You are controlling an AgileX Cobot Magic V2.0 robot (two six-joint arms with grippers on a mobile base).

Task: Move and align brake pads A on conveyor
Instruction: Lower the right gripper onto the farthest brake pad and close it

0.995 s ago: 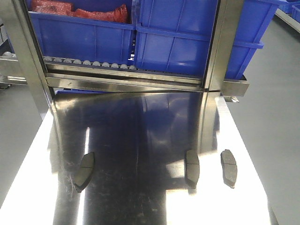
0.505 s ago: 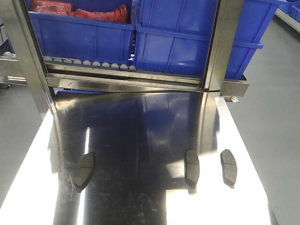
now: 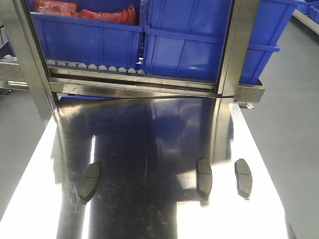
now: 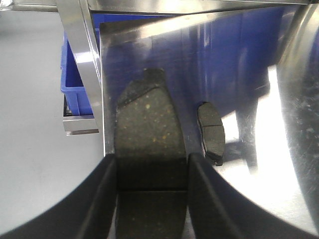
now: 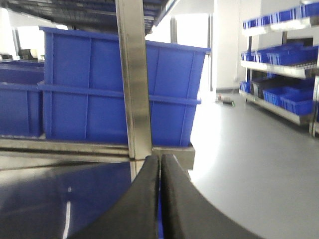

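**Three brake pads [image 3: 204,178] wait, fourth pad [image 4: 147,139] gripped**

Front view: we see three on the steel table [image 3: 149,129]. Left wrist: left gripper [image 4: 152,159] clamps the fourth, near the table's left edge. Right wrist: right gripper [image 5: 160,159] pinched shut, empty. Next, we judge: carry to the unseen conveyor.

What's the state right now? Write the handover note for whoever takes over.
Left gripper: apparently shut on one brake pad.
Right gripper: shut, empty.
Three more lie apart on the steel table: left pad, middle pad, right pad.
Conveyor not in view; no pad seen placed.
To do: move all four onto the belt and align them.
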